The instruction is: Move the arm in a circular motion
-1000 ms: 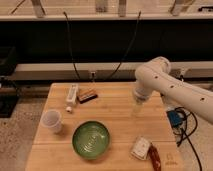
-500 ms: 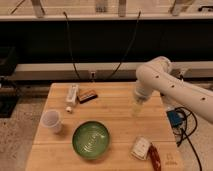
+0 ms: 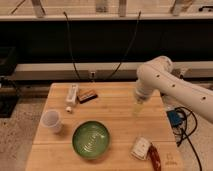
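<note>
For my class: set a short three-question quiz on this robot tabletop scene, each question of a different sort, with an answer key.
1. True or false: the gripper at the tip of the arm is touching the green bowl.
2. Which object stands nearest the table's left edge? A) white cup B) green bowl C) red object
3. Fill in: the arm enters the picture from the ____ side.

Key:
1. False; it hangs over bare wood, right of centre.
2. A, the white cup.
3. Right.
</note>
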